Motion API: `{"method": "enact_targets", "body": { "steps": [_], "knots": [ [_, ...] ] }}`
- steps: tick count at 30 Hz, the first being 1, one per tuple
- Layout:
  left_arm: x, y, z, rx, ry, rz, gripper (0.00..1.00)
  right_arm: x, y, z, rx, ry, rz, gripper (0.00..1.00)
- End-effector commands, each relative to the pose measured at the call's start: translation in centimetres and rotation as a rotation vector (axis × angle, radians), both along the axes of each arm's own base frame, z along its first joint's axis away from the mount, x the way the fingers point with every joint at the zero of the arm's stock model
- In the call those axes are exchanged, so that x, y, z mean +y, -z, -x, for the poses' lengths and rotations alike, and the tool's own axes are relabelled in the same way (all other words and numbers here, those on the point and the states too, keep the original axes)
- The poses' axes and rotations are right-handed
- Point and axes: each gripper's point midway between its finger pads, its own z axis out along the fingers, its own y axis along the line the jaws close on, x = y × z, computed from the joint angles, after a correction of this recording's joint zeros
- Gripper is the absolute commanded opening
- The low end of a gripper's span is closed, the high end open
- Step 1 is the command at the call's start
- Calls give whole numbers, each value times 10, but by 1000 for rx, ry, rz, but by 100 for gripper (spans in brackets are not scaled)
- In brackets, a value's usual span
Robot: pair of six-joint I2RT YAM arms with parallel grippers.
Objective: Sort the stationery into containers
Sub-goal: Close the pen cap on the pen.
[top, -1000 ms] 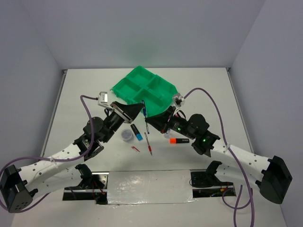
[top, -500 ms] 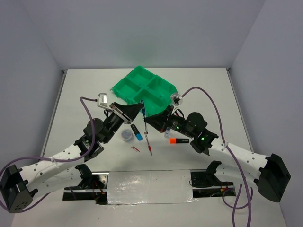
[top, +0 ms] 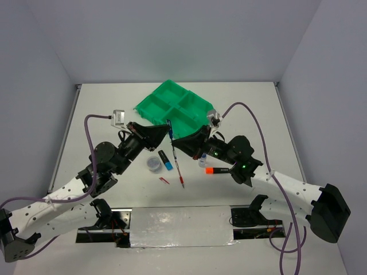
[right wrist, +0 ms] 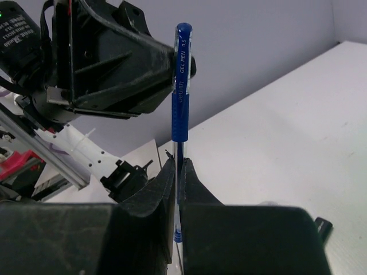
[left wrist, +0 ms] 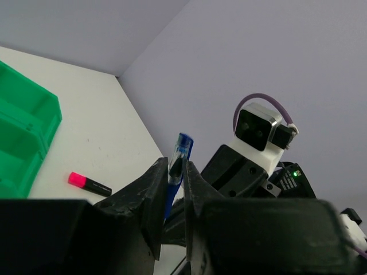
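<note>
Right wrist view: the thin blue plastic gel pen (right wrist: pixel 180 97) stands upright, pinched low in the tightly closed right tool (right wrist: pixel 177 166). The left tool (left wrist: pixel 175 167) flanks the barrel higher up; whether it grips is unclear. This looks like a handover. Next, one tool must let go and the other carry the pen to the green four-compartment plastic tray (top: pixel 150 104) just beyond both tools.

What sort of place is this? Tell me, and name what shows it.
Probably a robot lab test cell: a left arm and right arm bolted at the edge of a white table, plain walls closing it in, and a green tray with loose pens set out for sorting.
</note>
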Motion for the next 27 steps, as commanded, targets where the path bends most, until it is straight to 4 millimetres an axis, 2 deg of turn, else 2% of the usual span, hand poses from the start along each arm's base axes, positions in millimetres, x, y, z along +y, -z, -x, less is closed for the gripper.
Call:
{"method": "enact_targets", "body": {
  "steps": [1,5,6,10,13,14,19,22,23,25,26,27],
  "knots": [
    [-7,7,12,-5,60,-94,30,-12,-68,12,-192,11,-178,0],
    [-9,-8,14,-42,71,-99,39,-12,-69,13,-195,3,-186,0],
    [-11,-8,14,-47,80,-109,46,-12,-70,14,-198,3,-185,0],
    [-15,-10,18,-67,107,-115,48,-12,-72,15,-207,-4,-177,0],
    [-17,-9,20,-77,123,-121,38,-11,-71,16,-215,-11,-168,0],
    [-17,-10,20,-78,126,-124,31,-11,-73,17,-219,-20,-168,0],
    [-21,-5,22,-78,147,-149,26,-10,-74,19,-222,-26,-163,0],
    [-25,-1,22,-74,162,-169,11,-10,-77,21,-229,-35,-162,0],
    [-26,2,22,-68,165,-176,0,-9,-79,24,-240,-51,-162,0],
    [-28,4,22,-69,178,-185,0,-5,-79,30,-254,-94,-147,1],
    [-28,2,24,-78,183,-180,0,-4,-81,30,-258,-103,-140,5],
    [-30,1,26,-86,197,-182,0,-3,-81,31,-263,-116,-138,14]
  ]
}}
